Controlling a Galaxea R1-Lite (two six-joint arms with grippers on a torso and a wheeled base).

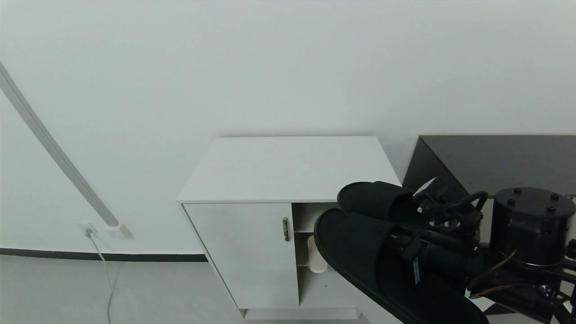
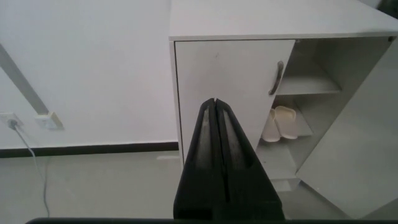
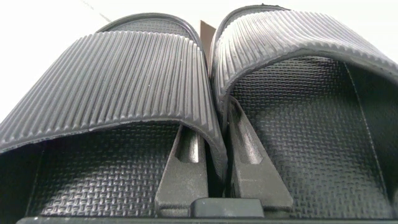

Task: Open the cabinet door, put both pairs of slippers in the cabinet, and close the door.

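Head view: the cabinet (image 1: 288, 166) has its right side open; a pale pair (image 1: 316, 256) sits on a shelf inside; the right gripper (image 1: 407, 220) holds the black pair (image 1: 360, 243) just in front of that opening.

Left wrist view: the left gripper (image 2: 215, 124) is clenched on nothing, facing the cabinet.

Right wrist view: the fingers (image 3: 183, 168) pinch the two adjoining inner walls together; the black pair looks light, ribbed and rubbery, likely floppy; this central pinch seems the best hold, though one slipper could droop or slide.
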